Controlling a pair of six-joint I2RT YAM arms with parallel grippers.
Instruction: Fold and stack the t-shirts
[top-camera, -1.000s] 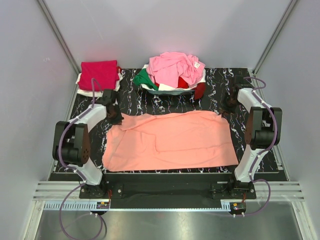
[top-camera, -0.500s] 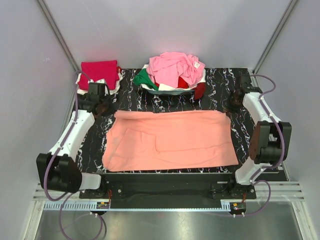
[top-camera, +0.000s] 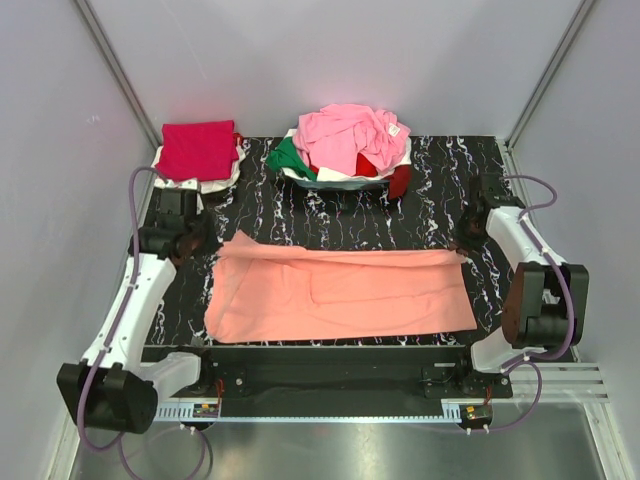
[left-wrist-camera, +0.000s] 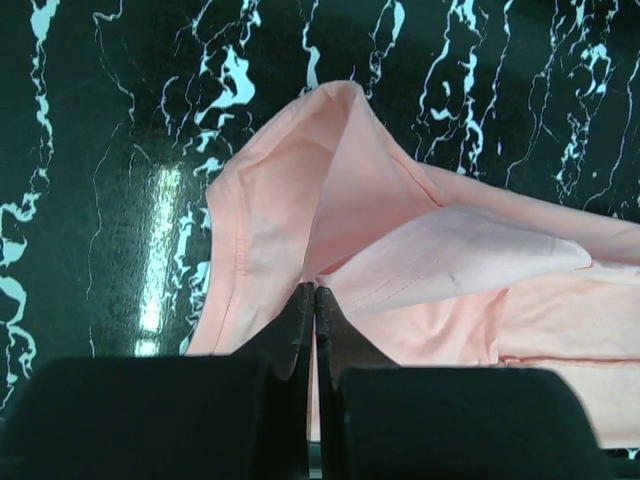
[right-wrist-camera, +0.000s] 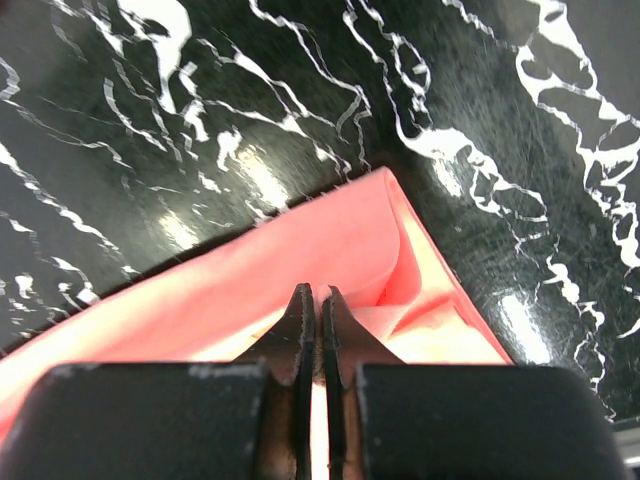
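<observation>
Across the mat (top-camera: 330, 215): I see the orange shirt (top-camera: 340, 295) spread over the near half, with its far edge raised at both back corners
Risk, grip: only a thin pinch of hem sits between the tips on each side, so I judge a quick pull could let a corner slip free
Risk, fold line: if one arm leads the other, the edge would land crooked and crease
Left pincer (left-wrist-camera: 315, 290): closed to a sliver on the shirt's back-left corner, cloth bunched beyond the tips
Right pincer (right-wrist-camera: 318, 292): pinched just as tight on the back-right corner
Other shirts: folded crimson one (top-camera: 200, 150) far left, right beside the left arm, loose pile (top-camera: 350, 140) far middle, well apart from the arms
</observation>
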